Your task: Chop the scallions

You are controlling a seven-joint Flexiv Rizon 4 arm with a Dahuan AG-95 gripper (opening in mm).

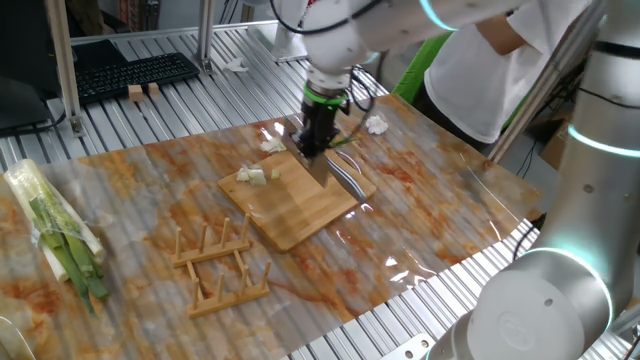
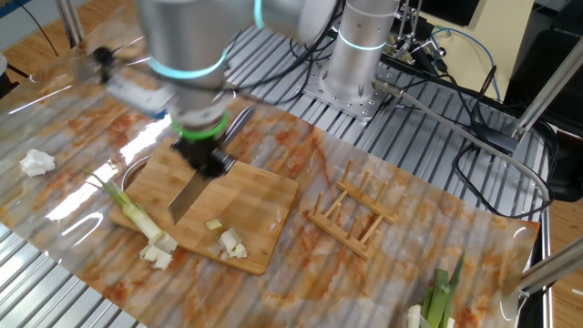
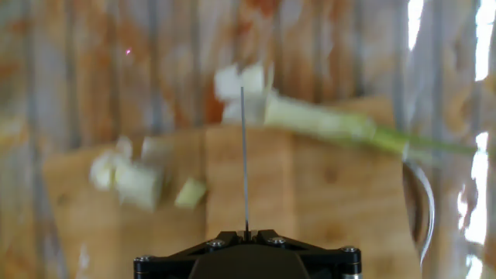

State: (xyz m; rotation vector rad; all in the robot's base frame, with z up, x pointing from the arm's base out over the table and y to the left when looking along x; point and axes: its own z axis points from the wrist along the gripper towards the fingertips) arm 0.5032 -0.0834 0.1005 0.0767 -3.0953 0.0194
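My gripper is shut on a knife and holds it blade down over the wooden board. In the other fixed view the gripper holds the blade slanted above the board. The scallion stalk lies along the board's left edge. Short cut chunks lie near the board's front edge. In the hand view the blade shows edge-on as a thin line rising from my gripper. Its tip is by the cut end of the stalk, with chunks to the left.
A wooden rack stands beside the board and also shows in the other fixed view. A plastic-wrapped bundle of green stalks lies at the table's end. A crumpled white scrap lies near the stalk. A person stands behind the table.
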